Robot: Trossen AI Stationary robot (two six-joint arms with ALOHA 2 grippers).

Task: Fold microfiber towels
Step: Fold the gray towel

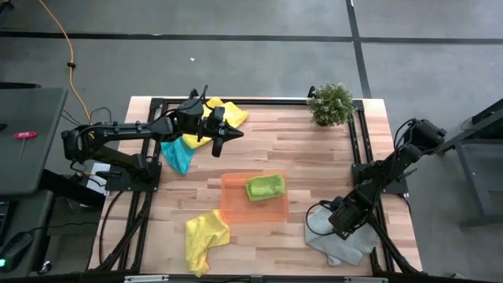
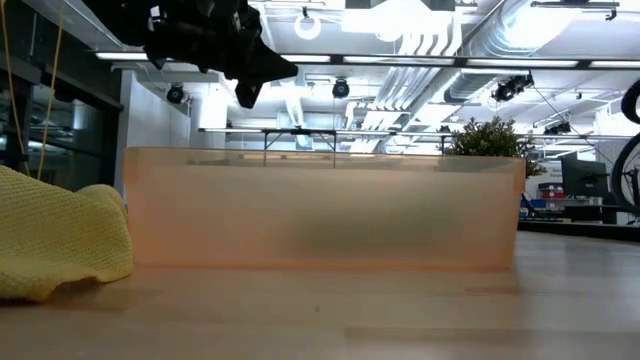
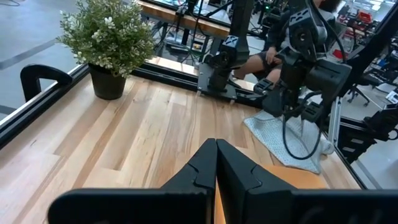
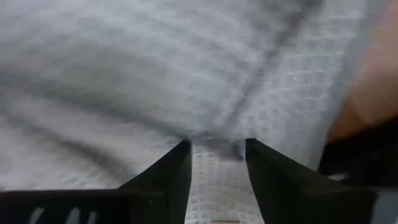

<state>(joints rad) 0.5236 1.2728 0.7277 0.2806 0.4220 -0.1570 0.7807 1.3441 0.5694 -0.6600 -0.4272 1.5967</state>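
A light grey towel [image 1: 338, 238] lies crumpled at the table's near right corner. My right gripper [image 1: 343, 222] points down on it, its fingers apart in the right wrist view [image 4: 217, 146]. My left gripper [image 1: 229, 134] hangs shut and empty above the far left of the table, beside a yellow towel [image 1: 226, 114] and a teal towel [image 1: 177, 154]. A folded lime green towel [image 1: 266, 186] lies in the orange tray [image 1: 236, 206]. Another yellow towel [image 1: 206, 236] lies rumpled at the near left. My right gripper comes at the grey towel from above, slanting down. Both fingertips [image 4: 181, 152] stand on the cloth's upper surface [image 4: 214, 134], a dark crease running in between them. The towel lies on the table, rumpled and slack. Whether any cloth is pinched I cannot tell.
A small potted plant [image 1: 331, 104] stands at the far right. The tray's wall [image 2: 320, 210] fills the middle of the low view. Bare wood lies between the tray and the plant, and black frame rails run along the table's edges.
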